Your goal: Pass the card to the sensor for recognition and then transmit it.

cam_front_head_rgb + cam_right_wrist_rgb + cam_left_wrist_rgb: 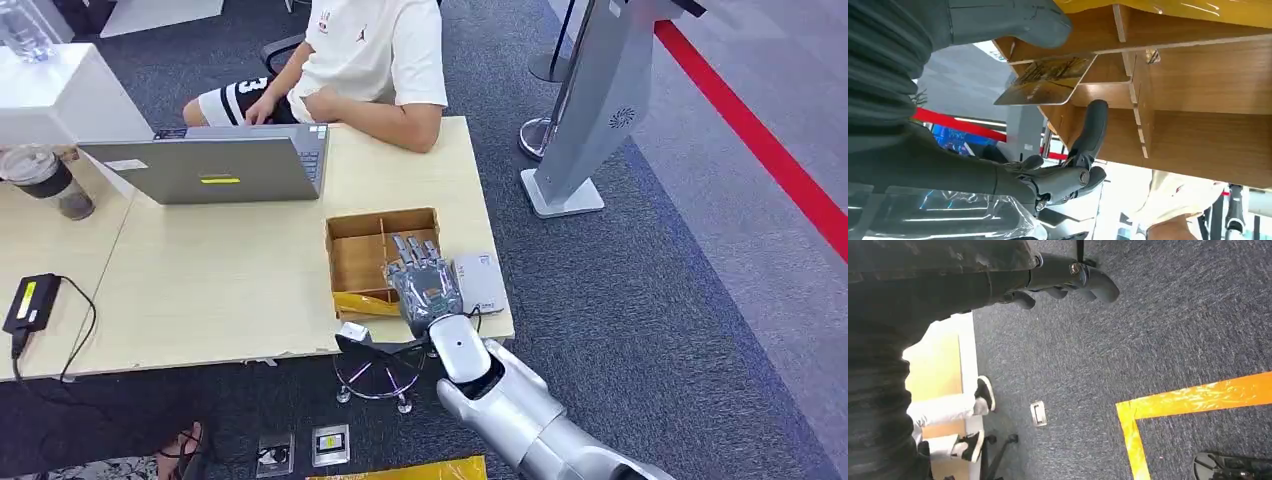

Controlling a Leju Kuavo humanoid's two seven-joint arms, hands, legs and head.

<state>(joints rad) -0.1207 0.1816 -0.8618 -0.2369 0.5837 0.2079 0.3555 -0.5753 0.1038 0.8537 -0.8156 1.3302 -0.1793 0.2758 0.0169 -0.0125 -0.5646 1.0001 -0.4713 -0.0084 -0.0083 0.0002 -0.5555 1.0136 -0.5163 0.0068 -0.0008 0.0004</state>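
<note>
A gold card (1048, 80) stands tilted inside the wooden divided box (352, 228) at the table's near right corner. My right hand (422, 283) reaches into that box with its fingers stretched forward. In the right wrist view the thumb (1013, 22) lies at the card's upper edge and one finger (1093, 130) rises just under its lower edge; whether they grip it is unclear. The grey card sensor (479, 283) lies on the table directly right of the box, beside my hand. My left hand (1063, 280) hangs over the carpet, empty, fingers loosely apart.
A person in a white shirt (375, 45) sits at the far side behind an open laptop (215, 165). A yellow packet (365, 305) lies at the box's near edge. A cup (45, 180) and black adapter (30, 300) are at left. A grey kiosk stand (585, 110) rises at right.
</note>
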